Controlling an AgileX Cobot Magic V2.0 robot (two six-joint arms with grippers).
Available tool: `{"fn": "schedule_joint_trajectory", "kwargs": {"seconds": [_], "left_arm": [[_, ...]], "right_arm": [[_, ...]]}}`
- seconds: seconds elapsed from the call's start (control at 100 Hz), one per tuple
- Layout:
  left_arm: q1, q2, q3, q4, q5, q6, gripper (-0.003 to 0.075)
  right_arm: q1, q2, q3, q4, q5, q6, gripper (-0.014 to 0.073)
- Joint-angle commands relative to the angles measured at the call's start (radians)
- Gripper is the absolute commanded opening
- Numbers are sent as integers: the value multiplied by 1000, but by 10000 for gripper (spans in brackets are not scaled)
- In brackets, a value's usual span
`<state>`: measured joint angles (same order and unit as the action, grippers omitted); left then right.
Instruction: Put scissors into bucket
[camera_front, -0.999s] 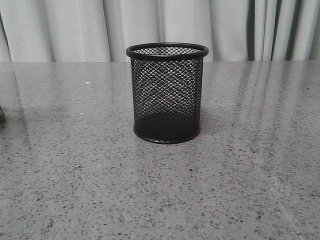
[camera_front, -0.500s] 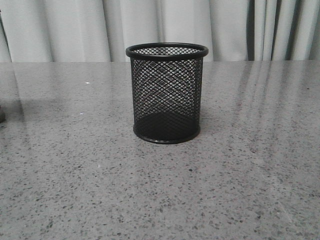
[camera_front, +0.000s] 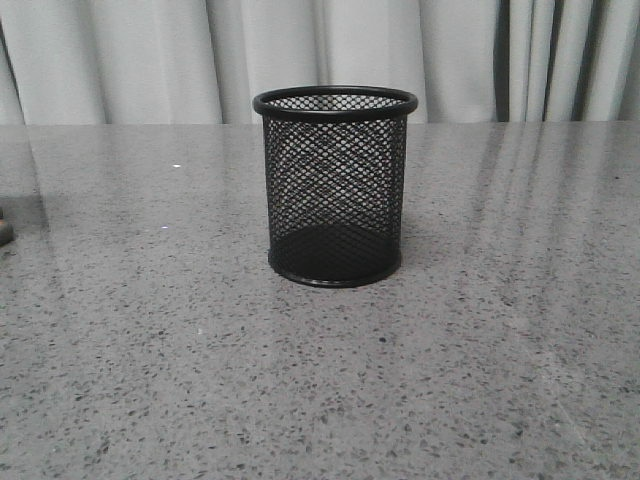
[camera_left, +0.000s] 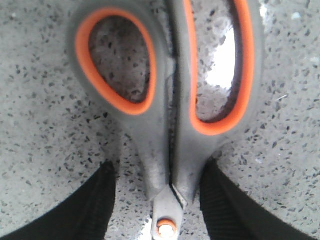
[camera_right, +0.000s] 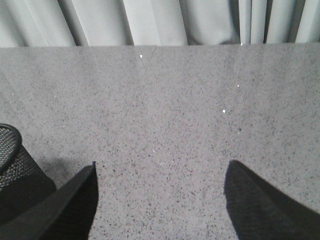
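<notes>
The scissors (camera_left: 165, 150) lie flat on the speckled grey table, close under my left wrist camera, with grey handles lined in orange and an orange pivot screw. My left gripper (camera_left: 157, 164) is open and straddles the neck just below the handles. One black finger (camera_left: 100, 200) stands apart from the neck, and the other (camera_left: 220, 200) is almost against it. The blades are out of view. The bucket (camera_front: 335, 185), a black mesh cup, stands upright and empty mid-table. My right gripper (camera_right: 161, 164) is open over bare table, and the bucket's rim (camera_right: 7, 145) shows beside one finger.
Pale curtains (camera_front: 330, 50) hang behind the table's far edge. A small dark bit (camera_front: 3, 232) shows at the far left edge of the front view; I cannot tell what it is. Neither arm shows in the front view.
The dark bit at the far left edge of the front view has barely changed. The bucket has not moved.
</notes>
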<state>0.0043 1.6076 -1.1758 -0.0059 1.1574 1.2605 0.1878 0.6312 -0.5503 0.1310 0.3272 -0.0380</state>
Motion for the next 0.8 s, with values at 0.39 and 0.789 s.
{"fn": "schedule_joint_trajectory", "kwargs": {"seconds": [0.39,0.789], "left_arm": [[-2,-12,-7,-161,-12,7,31],[-69,-324,-7,-232,-190,7,-20]], "right_arm": [[2,23,-26,-11,-84,-11,482],[209,23,-106,42,-92,-11,482]]}}
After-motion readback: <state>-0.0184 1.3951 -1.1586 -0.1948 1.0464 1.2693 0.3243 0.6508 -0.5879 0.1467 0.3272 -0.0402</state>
